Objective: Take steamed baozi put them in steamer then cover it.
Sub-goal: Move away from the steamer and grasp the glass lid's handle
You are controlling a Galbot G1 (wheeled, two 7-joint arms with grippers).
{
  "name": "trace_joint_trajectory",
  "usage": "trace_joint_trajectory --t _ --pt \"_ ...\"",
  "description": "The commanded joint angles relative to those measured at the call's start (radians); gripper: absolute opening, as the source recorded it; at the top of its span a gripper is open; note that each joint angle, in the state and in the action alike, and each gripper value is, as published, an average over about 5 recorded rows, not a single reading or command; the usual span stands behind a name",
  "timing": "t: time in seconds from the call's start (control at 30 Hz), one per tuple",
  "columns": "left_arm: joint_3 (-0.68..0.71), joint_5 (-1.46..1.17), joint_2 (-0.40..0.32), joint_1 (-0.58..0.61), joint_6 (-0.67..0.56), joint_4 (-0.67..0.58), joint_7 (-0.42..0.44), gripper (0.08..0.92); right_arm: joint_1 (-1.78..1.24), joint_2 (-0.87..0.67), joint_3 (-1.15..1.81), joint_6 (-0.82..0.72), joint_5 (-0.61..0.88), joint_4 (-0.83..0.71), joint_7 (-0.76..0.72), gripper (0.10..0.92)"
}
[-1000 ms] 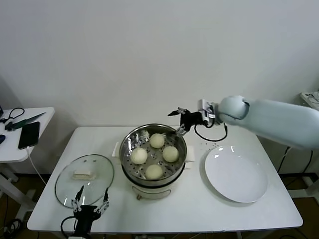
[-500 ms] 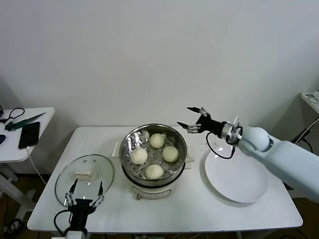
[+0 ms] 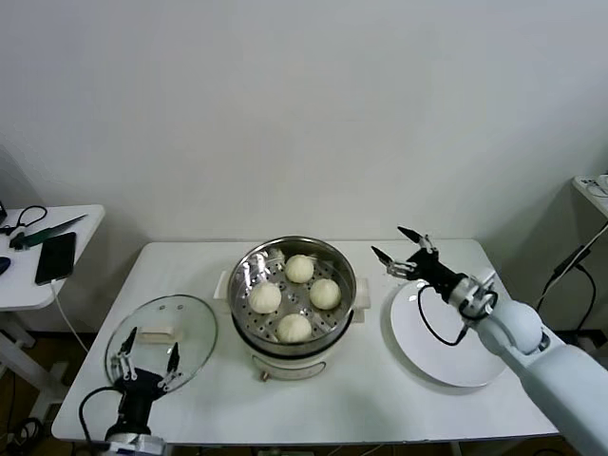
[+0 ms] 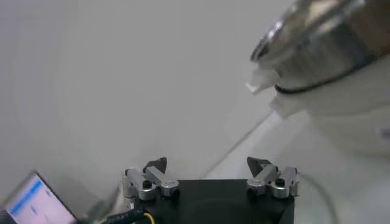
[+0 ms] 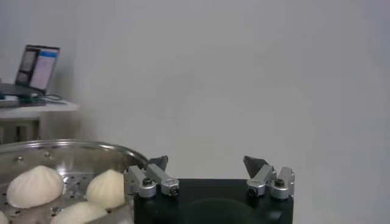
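Four cream-white baozi (image 3: pixel 294 295) sit in the shiny steel steamer (image 3: pixel 249 263) on its white pot base at the table's middle; some also show in the right wrist view (image 5: pixel 34 185). The clear glass cover (image 3: pixel 195 323) with its white handle (image 3: pixel 157 333) lies flat on the table left of the steamer. My right gripper (image 3: pixel 405 251) is open and empty, in the air right of the steamer above the white plate's far edge. My left gripper (image 3: pixel 145 358) is open and empty, over the cover's near edge. The steamer shows in the left wrist view (image 4: pixel 323 45).
A flat white plate (image 3: pixel 450 332) lies right of the steamer. A white side table (image 3: pixel 28 271) at the far left holds a phone (image 3: pixel 55 256) and cables. The wall stands close behind the table.
My right gripper has pulled back from the steamer's rim to the right, over the plate. My left gripper has moved left and farther in over the cover's near edge.
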Motion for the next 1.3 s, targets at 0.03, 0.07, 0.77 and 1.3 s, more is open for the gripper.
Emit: trace_joint_trajectory --t 0.03,0.07,0.77,1.3 --pt "-0.072 0.679 0.031 -0.041 -0.008 0.061 -0.015 0.823 -0.331 0.135 0.326 -0.04 -0.128 0.048 0.007 0.823" --pt "-0.072 0.712 0.035 -0.05 -0.007 0.075 -0.019 0.823 -0.335 0.141 0.33 -0.039 -0.132 0.045 0.004 0.823" --pt "-0.057 0.875 0.096 -0.361 -0.052 0.503 -0.099 0.823 -0.366 0.196 0.344 -0.008 -0.2 -0.007 -0.035 0.823" --pt "-0.06 0.806 0.115 -0.438 -0.049 0.579 -0.157 0.823 -0.354 0.226 0.321 0.011 -0.241 -0.034 -0.046 0.823"
